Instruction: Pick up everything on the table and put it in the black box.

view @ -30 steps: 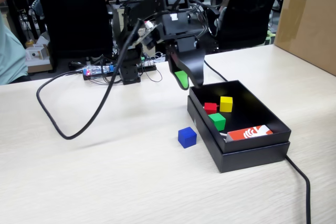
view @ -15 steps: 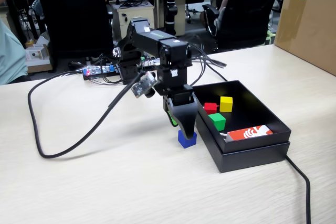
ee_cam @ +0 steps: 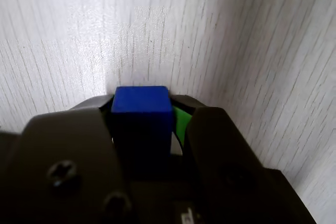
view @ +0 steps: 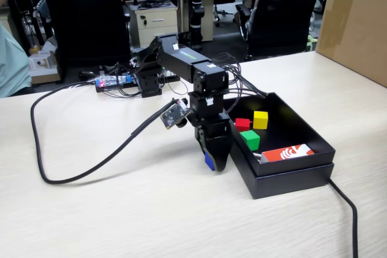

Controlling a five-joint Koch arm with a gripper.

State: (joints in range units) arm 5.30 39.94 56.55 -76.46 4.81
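My gripper (view: 213, 162) points down at the pale wood table (view: 121, 209), just left of the black box (view: 290, 176), and is shut on the blue cube (view: 208, 161). In the wrist view the blue cube (ee_cam: 142, 116) sits between the two dark jaws, just above the tabletop (ee_cam: 236, 51). Inside the box lie the red cube (view: 242, 124), the yellow cube (view: 260, 119) and the green cube (view: 250, 139). A red-and-white card (view: 288, 153) leans in the box's near corner.
A thick black cable (view: 66, 176) loops over the table at left. Another cable (view: 346, 209) runs from the box to the front right. A big brown carton (view: 357, 22) stands at the back right. A small circuit board (view: 115, 81) lies just left of the arm's base.
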